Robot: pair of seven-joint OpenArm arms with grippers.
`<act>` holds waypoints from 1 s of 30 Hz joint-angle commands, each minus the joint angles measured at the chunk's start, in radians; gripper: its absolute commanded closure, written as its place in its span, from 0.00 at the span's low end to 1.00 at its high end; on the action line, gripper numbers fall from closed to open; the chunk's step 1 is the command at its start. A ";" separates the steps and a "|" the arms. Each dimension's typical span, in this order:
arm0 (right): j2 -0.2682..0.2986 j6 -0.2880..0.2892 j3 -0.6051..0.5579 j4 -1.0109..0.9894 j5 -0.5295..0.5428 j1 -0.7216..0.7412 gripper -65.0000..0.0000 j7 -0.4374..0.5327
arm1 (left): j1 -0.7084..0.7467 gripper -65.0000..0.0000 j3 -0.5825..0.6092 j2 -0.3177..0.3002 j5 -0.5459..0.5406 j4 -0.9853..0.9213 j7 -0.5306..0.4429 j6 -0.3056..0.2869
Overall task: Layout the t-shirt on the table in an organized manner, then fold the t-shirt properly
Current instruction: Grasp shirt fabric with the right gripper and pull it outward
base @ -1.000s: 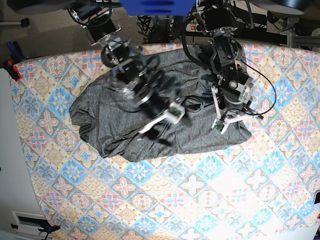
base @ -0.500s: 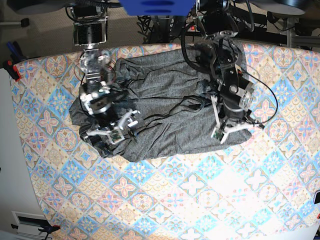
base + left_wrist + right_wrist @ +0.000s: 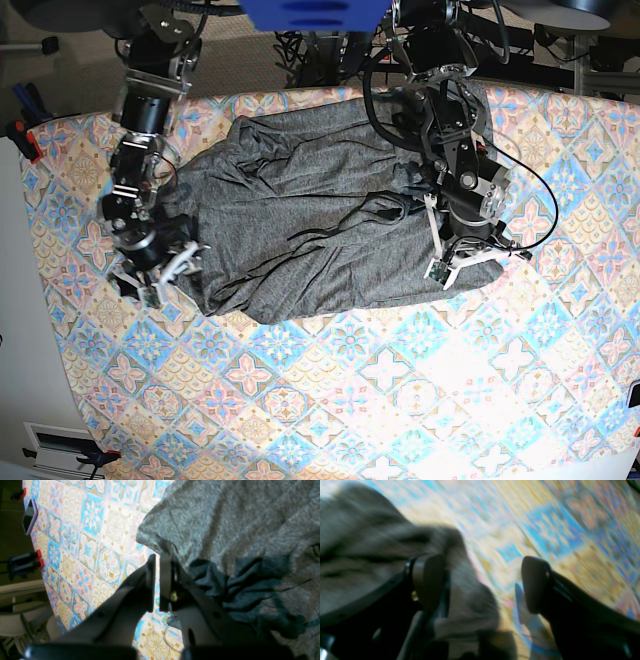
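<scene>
Lying rumpled on the worktop (image 3: 400, 400), the t-shirt (image 3: 300, 230) spreads between both arms; left fingers (image 3: 156, 562) are clenched, empty, at its corner, right fingers (image 3: 427, 580) released beside its edge.

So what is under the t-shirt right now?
The t-shirt lies crumpled on the table, whose patterned cloth shows all around it. Whatever is beneath the shirt's middle is covered, so it cannot be seen.
</scene>
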 commanded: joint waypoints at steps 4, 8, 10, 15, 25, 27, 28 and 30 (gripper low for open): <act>0.028 0.082 0.000 -0.062 0.029 0.041 0.29 0.043 | -0.053 0.95 -0.070 0.004 -0.005 0.011 -0.012 0.007; 0.030 0.120 0.001 -0.143 0.026 0.041 0.29 0.044 | -0.058 0.95 -0.084 0.004 0.000 0.000 -0.012 0.007; 0.030 0.123 -0.002 -0.163 0.024 0.041 0.29 0.044 | -0.058 0.95 -0.084 0.004 0.000 0.000 -0.012 0.007; 0.030 0.123 -0.035 -0.176 0.022 0.041 0.29 0.044 | -0.053 0.95 -0.084 0.004 0.000 -0.003 -0.012 0.007; 0.031 0.119 -0.144 -0.297 0.026 0.151 0.87 0.044 | -0.032 0.95 -0.091 0.004 0.000 -0.003 -0.012 0.007; 0.031 0.117 -0.120 -0.324 0.027 0.210 1.00 0.044 | -0.024 0.95 -0.097 0.004 0.000 -0.003 -0.012 0.007; 0.031 0.117 -0.091 -0.337 0.026 0.223 1.00 0.044 | -0.021 0.95 -0.097 0.004 0.000 -0.003 -0.012 0.007; 0.031 0.117 -0.011 -0.378 0.024 0.231 1.00 0.044 | -0.007 0.95 -0.099 0.004 0.000 -0.003 -0.012 0.007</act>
